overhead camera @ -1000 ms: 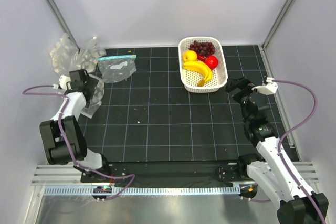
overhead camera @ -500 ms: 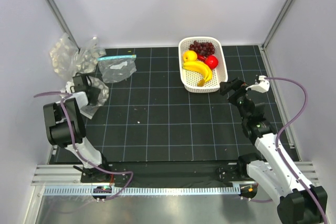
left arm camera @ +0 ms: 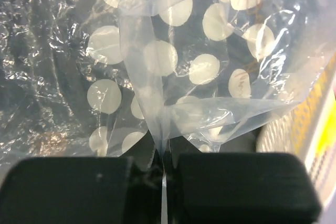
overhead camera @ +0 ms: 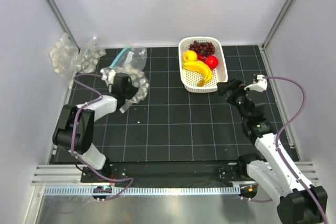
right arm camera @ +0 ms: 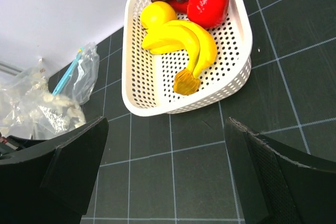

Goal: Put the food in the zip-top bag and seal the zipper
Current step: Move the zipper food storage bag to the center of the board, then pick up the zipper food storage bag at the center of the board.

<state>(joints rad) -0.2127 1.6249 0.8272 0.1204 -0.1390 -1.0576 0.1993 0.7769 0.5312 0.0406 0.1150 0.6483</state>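
Left gripper (left arm camera: 164,165) has swung in from the far side toward the white basket (overhead camera: 202,89), and its jaws have snapped together, pinching a fold of a plastic bag (overhead camera: 137,80). That pouch sits bunched up left of the basket, clear and crinkled, dotted with pale round spots; the zip-top bag lies behind it. Right gripper (right arm camera: 167,167) hovers just in front of the basket, jaws spread wide around nothing. Banana (overhead camera: 198,70), grapes (overhead camera: 202,47), yellow fruit (overhead camera: 189,55) and red fruit (overhead camera: 211,61) lie inside the basket, the chili mostly buried.
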